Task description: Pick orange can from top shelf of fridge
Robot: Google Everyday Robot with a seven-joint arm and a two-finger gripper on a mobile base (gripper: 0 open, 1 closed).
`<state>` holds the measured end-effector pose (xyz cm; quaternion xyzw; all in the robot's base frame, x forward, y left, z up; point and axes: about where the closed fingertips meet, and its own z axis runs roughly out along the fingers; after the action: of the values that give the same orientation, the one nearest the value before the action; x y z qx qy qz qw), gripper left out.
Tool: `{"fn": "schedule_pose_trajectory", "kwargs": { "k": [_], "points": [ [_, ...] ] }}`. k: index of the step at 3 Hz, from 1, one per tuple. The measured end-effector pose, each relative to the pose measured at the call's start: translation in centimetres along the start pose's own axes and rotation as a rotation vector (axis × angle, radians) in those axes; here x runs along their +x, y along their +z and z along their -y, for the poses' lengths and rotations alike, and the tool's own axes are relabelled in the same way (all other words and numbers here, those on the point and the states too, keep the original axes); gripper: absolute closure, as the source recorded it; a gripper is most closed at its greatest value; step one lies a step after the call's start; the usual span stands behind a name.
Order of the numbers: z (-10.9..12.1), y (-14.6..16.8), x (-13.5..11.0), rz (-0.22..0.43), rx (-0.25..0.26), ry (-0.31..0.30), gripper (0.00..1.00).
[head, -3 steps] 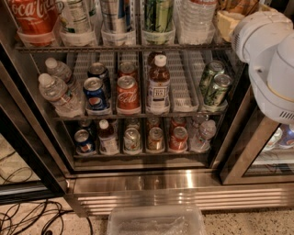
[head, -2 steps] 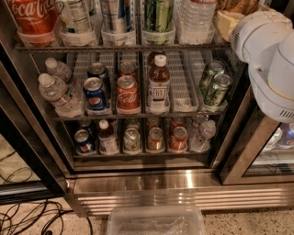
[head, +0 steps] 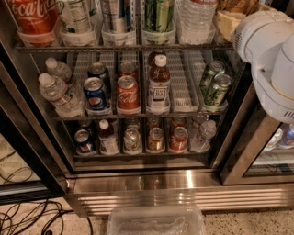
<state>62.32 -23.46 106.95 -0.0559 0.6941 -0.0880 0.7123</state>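
Note:
The fridge point(head: 138, 183) stands open in front of me, with its steel sill low in the camera view. The top shelf point(head: 197, 47) is the dark wire rack at the upper edge, with clear lane cups holding a Coca-Cola can point(head: 32, 18), cans, a green-striped can point(head: 158, 16) and a water bottle point(head: 195, 18). An orange-gold patch with dark markings point(head: 236, 5) shows at the top right edge, cut off; I cannot tell whether it is the orange can. My white arm housing point(head: 271, 59) fills the upper right. The gripper is at the upper right.
The middle rack holds water bottles point(head: 57, 92), a Pepsi can point(head: 95, 94), a red Coca-Cola can point(head: 127, 94), a juice bottle point(head: 159, 85) and green cans point(head: 216, 87). The bottom rack holds several cans and bottles. A clear plastic bin point(head: 156, 220) and cables point(head: 27, 218) lie on the floor.

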Motion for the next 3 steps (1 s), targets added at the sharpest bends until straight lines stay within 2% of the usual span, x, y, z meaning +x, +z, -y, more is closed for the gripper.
{"fn": "schedule_pose_trajectory", "kwargs": {
  "k": [3],
  "points": [
    [-0.1,-2.1,-4.0,0.086,-0.053,0.027,1.0]
  ]
}}
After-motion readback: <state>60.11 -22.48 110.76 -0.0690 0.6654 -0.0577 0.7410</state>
